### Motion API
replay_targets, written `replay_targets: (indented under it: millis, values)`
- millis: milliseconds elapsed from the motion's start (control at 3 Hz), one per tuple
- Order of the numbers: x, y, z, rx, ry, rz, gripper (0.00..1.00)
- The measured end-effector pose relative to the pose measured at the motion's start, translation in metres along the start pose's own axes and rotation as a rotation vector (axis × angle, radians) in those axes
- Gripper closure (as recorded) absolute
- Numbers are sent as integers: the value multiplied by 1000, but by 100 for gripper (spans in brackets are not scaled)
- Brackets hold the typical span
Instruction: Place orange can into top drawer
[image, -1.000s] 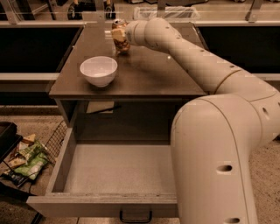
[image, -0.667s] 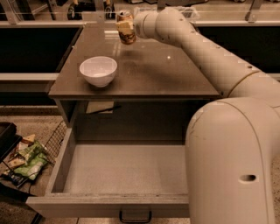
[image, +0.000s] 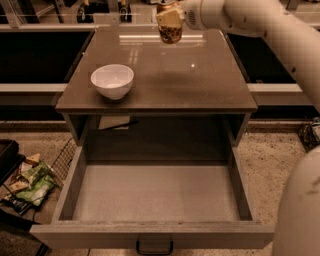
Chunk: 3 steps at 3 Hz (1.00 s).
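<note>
Camera view, single frame. Gripper sits at top centre of the frame, at the end of the white arm that enters from the upper right. Its fingers are closed around the upper part of the orange can. The can is upright and hangs over the far edge of the table top, apparently clear of the surface.

White bowl stands on the left part of the table top, well apart from the can.

Top drawer is pulled fully out toward the bottom of the frame, interior floor exposed, dark handle on the front panel at bottom centre.

Wire basket with snack bags is at lower left, beside the drawer. Robot body fills the lower right corner.
</note>
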<state>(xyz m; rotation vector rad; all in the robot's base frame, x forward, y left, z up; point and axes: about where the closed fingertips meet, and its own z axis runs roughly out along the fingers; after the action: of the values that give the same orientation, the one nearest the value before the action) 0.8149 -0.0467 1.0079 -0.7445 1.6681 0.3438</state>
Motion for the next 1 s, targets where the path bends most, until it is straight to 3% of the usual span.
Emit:
replay_targets:
  millis: [333, 667, 1000]
  values:
    - [8, 6, -94, -65, 116, 50, 100]
    - [36, 18, -153, -84, 169, 110, 100]
    - [80, 25, -205, -36, 189, 163, 100]
